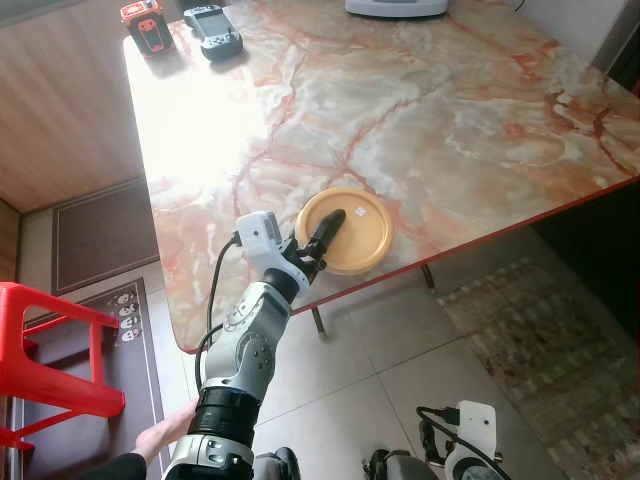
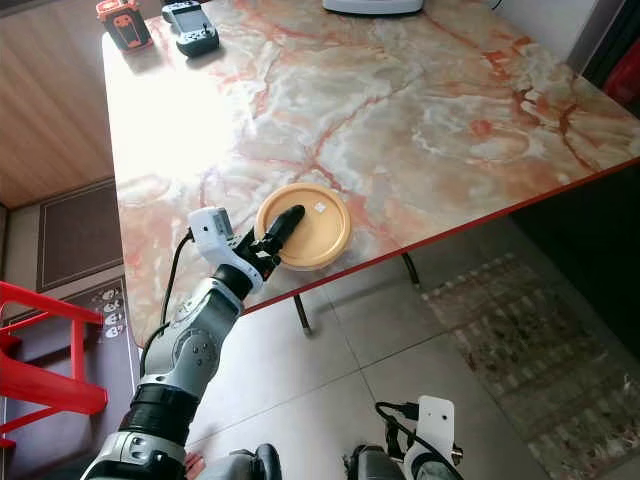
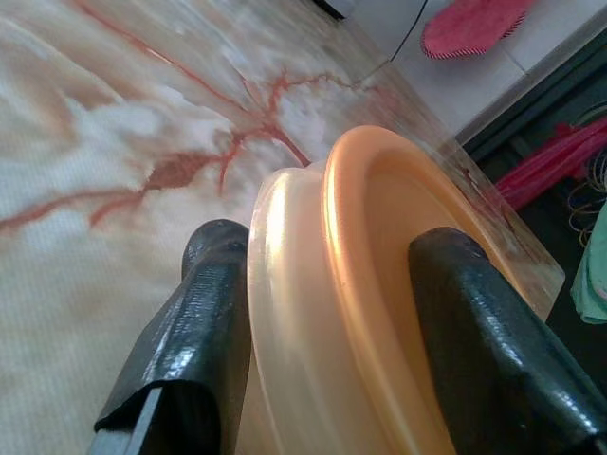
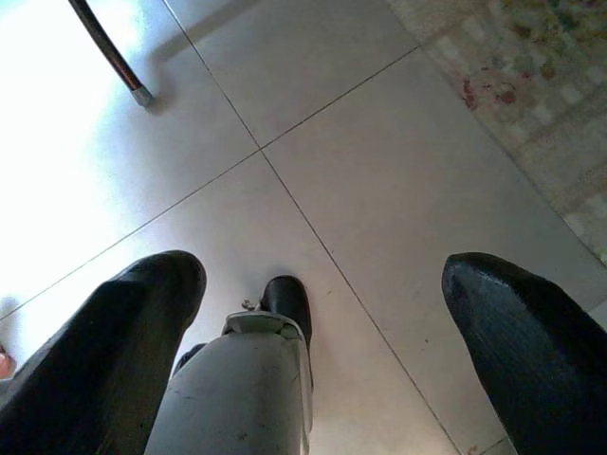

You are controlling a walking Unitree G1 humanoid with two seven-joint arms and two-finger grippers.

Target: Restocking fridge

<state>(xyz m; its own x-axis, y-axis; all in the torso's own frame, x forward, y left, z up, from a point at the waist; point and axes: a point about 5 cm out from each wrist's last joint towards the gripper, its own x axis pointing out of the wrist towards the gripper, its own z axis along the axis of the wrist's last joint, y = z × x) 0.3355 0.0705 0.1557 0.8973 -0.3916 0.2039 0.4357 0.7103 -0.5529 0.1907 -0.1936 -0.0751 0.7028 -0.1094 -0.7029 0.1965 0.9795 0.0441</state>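
Gripping the Orange-Lidded Container at the Surface Edge

Starting at the far left, a red stool stands on the floor beside a dark mat. Below it, a person's hand shows at the lower edge, close to the base of the robot's left arm.

On the far left corner of the marble surface lie an orange and black device and, just beside it, a dark handheld controller. They sit well apart from everything else on the top.

The left gripper reaches up from below the near edge of the surface. Its jaws are closed on a round orange-lidded container, which is held just above the surface near that edge. In the left wrist view one black finger is under the pale container and the other sits on top of the lid, so the container is pinched between them.

Further right, a white object rests at the far edge of the surface, cut off by the frame. A patterned rug covers the tiled floor under the right side.

The right gripper hangs low over the grey tiles, its jaws spread wide and holding nothing.
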